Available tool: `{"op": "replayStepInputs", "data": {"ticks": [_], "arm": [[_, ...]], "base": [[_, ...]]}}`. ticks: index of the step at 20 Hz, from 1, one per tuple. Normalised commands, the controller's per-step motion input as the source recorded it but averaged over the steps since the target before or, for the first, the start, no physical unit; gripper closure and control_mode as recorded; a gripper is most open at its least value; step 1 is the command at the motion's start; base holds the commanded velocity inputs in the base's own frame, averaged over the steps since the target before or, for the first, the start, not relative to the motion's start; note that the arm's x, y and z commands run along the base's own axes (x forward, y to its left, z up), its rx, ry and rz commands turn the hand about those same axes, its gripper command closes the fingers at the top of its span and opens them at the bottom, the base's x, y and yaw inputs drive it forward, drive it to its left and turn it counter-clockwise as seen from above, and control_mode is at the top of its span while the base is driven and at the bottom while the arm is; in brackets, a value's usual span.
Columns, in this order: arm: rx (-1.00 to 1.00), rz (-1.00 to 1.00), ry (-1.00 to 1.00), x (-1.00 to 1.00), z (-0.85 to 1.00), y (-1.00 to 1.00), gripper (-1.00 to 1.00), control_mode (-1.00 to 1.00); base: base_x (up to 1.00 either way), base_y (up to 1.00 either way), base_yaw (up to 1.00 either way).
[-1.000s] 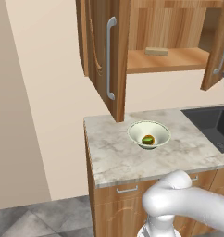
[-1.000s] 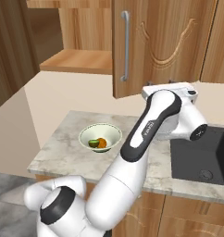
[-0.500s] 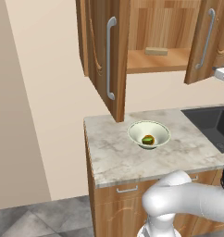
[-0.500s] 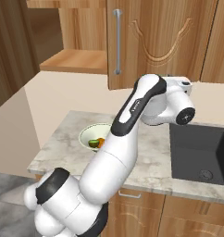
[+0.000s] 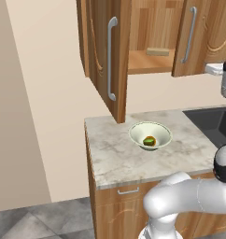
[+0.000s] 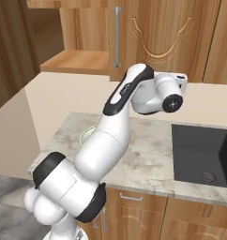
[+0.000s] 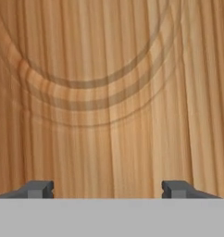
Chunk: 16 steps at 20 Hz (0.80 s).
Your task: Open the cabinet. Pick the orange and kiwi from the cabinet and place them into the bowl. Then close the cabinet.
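The cabinet's left door stands wide open, edge toward me. Its right door is swung most of the way shut, with its silver handle upright. My gripper is open, close against that door's carved arch panel, with nothing between the fingertips. In the right base view the hand is just below the arch. The bowl sits on the counter with the orange and kiwi inside it. The arm hides most of the bowl in that view.
A flat tan block lies on the cabinet shelf. A dark sink is set into the marble counter at the right. A lower wooden unit with a short handle lies below the counter.
The right cabinet door has swung leftward toward shut, with the hand following against its front. The bowl and fruit have not moved.
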Motion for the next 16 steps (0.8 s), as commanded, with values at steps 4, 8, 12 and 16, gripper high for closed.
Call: {"op": "replayStepInputs", "data": {"ticks": [4,8,12,16], "arm": [[0.00,-0.17,0.08,0.33,0.11,0.16,-1.00,-1.00],[0.00,-0.19,0.07,0.37,0.02,0.09,-1.00,-1.00],[0.00,-0.19,0.03,0.32,0.00,0.02,-1.00,-1.00],[0.00,-0.17,0.02,0.19,0.01,0.00,-1.00,-1.00]], "base": [[0.00,0.00,0.00],[0.00,0.00,0.00],[0.00,0.00,0.00],[0.00,0.00,0.00]]}}
